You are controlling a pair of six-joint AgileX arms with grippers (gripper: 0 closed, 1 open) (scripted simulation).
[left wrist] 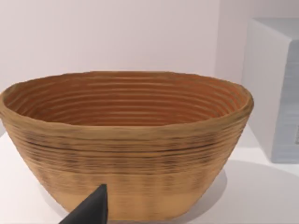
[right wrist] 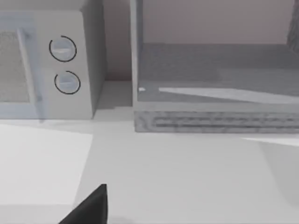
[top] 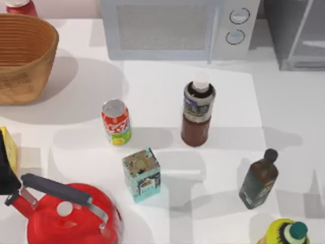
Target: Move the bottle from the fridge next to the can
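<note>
On the white table, at its middle, the bottle stands upright, already outside the fridge, which sits at the far right corner beside the white microwave. At the bottle's left stands the can, near it but with a clear gap between the 2. A teal tin is just in front of the can, and a dark olive bottle stands to the near right.

No gripper holds the bottle. The left wrist view looks at the wicker basket at the far left of the table, and the right wrist view looks at the open fridge and the microwave. In each wrist view we see only a dark fingertip, so we cannot tell if the fingers of either hand are apart or together.

We judge that the placing is done or nearly done. If the gap should be smaller, we advise to grip the bottle low on its body, keep it upright, and slide it left slowly, so that it does not knock the can or the tin.
</note>
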